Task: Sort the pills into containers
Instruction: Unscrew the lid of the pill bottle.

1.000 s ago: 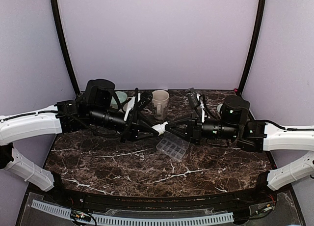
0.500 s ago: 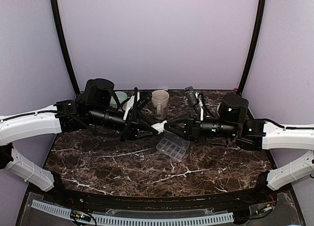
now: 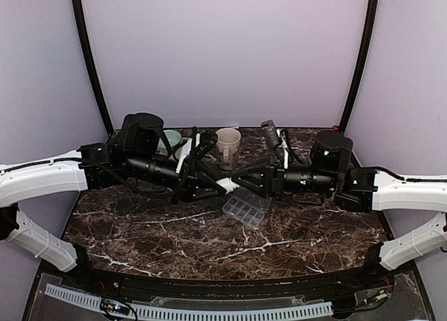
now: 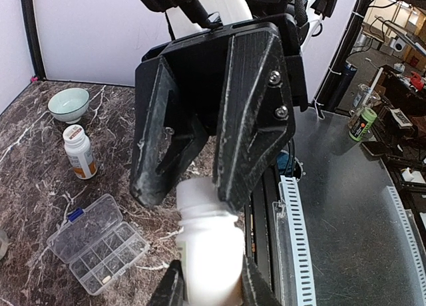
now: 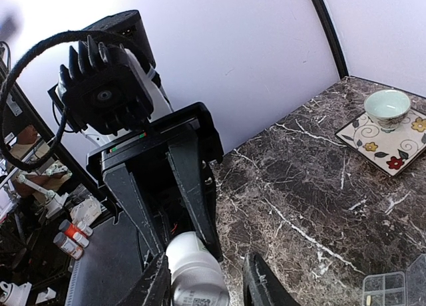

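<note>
Guessing the clear organizer tray (image 3: pixel 244 208), mid-table, is light, slippery plastic, so pin its long edges; left gripper (image 4: pixel 212 286) pinches the white bottle (image 4: pixel 210 246) just beyond it, right gripper (image 5: pixel 206 276) slack around it.

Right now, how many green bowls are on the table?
2: left bowl on the patterned tile; right bowl near the standing pill bottle. Others may be hidden.

no readable text, label on standing pill bottle (image 4: pixel 79 156) blurred, print on white bottle (image 5: pixel 194 271) illegible
</note>
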You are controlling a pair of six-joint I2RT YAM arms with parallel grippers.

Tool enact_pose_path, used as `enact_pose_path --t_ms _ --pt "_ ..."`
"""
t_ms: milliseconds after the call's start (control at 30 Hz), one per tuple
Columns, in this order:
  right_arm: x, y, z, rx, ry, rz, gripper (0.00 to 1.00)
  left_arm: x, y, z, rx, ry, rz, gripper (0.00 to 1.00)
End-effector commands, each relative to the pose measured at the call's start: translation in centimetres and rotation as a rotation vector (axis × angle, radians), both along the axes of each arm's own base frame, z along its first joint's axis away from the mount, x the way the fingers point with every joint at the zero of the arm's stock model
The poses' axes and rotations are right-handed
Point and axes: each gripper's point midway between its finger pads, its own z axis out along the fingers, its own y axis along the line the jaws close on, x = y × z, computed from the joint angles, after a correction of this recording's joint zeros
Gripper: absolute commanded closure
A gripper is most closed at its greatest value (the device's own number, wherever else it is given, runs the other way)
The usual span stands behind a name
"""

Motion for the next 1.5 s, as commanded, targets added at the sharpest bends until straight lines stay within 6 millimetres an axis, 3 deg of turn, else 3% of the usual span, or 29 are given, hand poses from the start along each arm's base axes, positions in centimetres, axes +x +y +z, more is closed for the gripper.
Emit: enact_pose_path --t_ms 0,600,967,1200,1467 --pt "0.6 0.1 1.6 0.036 -0.018 -0.019 0.62 -1.1 0.2 1.6 -0.054 -0.035 -0.044 1.0" --pt "0.5 0.0 2.3 0.062 0.009 -0.018 0.5 -0.9 0.3 1.4 -0.05 -0.043 -0.031 1.0" --pt "0.9 -0.3 3.8 0.099 0.052 -0.049 0.46 -0.5 0.5 1.0 -0.041 -0.064 -0.008 1.0" --pt "2.2 0.0 4.0 0.069 0.147 -0.111 0.45 0.0 0.7 0.6 -0.026 -0.093 0.022 1.0" --pt "4.4 -0.8 2.2 -0.006 0.324 -0.264 0.45 1.1 1.2 0.5 -0.017 -0.159 0.081 1.0"
